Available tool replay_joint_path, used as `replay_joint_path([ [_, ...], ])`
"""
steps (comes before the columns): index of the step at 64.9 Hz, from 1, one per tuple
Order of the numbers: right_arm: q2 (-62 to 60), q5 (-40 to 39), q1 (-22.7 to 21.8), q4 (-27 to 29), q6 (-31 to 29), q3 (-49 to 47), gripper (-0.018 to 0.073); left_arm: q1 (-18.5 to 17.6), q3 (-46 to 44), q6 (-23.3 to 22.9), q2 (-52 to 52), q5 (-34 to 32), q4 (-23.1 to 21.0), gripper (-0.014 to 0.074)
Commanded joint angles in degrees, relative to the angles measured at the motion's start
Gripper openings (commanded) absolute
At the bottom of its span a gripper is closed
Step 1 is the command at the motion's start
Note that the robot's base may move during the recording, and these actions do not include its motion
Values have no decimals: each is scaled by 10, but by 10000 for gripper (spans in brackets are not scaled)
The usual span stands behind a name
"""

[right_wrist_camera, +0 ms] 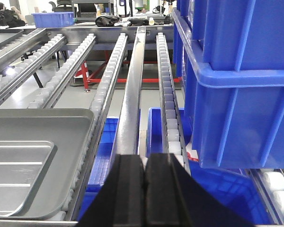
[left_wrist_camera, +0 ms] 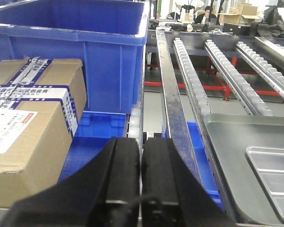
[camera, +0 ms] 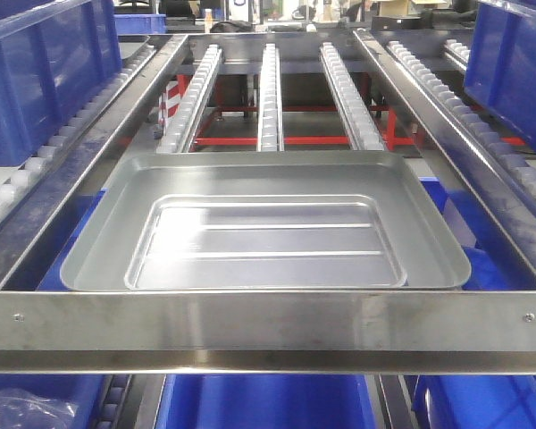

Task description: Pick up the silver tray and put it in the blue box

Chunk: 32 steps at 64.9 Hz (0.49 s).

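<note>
The silver tray (camera: 263, 223) lies flat on the roller rack, in the middle near the front rail. It also shows in the left wrist view (left_wrist_camera: 255, 156) and in the right wrist view (right_wrist_camera: 33, 146). A deep ribbed blue box (left_wrist_camera: 85, 52) stands on the left lane, and another blue box (right_wrist_camera: 236, 71) on the right lane. My left gripper (left_wrist_camera: 141, 140) is shut and empty, left of the tray over the left side rail. My right gripper (right_wrist_camera: 144, 157) is shut and empty, right of the tray. Neither gripper shows in the front view.
A taped cardboard box (left_wrist_camera: 28, 127) sits at the near left. A steel front rail (camera: 268, 322) crosses below the tray. Roller tracks (camera: 270, 98) run away behind it. More blue crates (camera: 268, 402) lie under the rack.
</note>
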Motion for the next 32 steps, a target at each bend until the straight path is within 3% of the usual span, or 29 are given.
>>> replay_joint_path([
  [1,-7,-18,0,0,4,-35,52,-3,-13,-4,-5,-35,-5,1],
  [10,54,59,1,12,4,-109,52,-3,-96,-4,34,76,-5,1],
  [22,244,140,1,12,4,-225,52,-3,-229,-4,188,218,-13,1],
  [32,416,292,1,18,4,-337,52,-3,-319,-4,341,333,-34,1],
])
